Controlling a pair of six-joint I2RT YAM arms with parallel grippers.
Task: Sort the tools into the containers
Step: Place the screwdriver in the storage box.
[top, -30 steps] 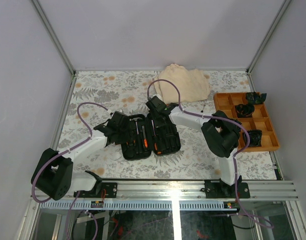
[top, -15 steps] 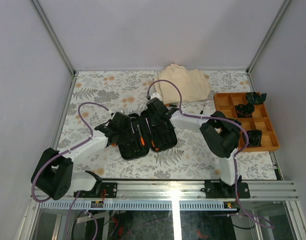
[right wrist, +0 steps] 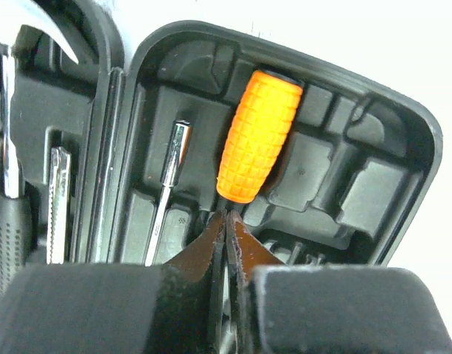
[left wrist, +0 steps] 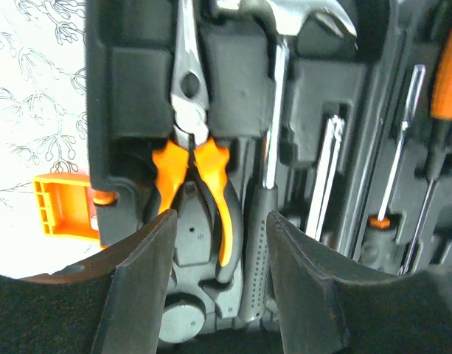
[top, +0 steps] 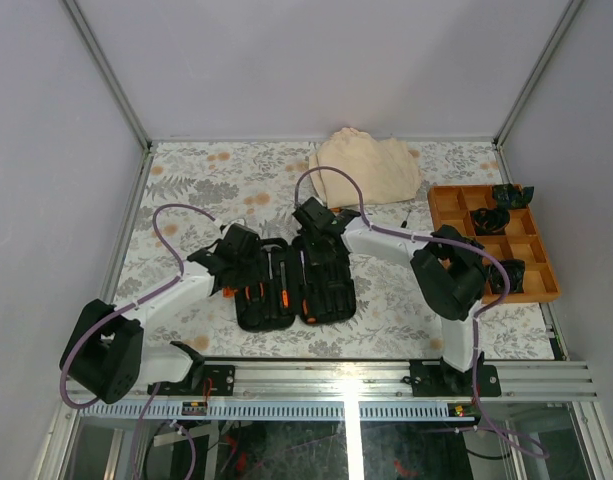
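The black tool case lies open on the table, both halves flat. In the left wrist view orange-handled pliers, a little hammer and screwdrivers sit in its slots, with the orange latch at the left edge. My left gripper is open over the pliers' handles and the hammer's grip. My right gripper is shut, with its tips against the near end of an orange-handled tool in the right half. A metal bit lies beside it.
A beige folded cloth lies at the back centre. An orange compartment tray with several black items stands at the right edge. Side walls enclose the floral table.
The open case has turned and slid toward the front and now lies square to the table edge. Both grippers stayed at its far end but only the right one moved.
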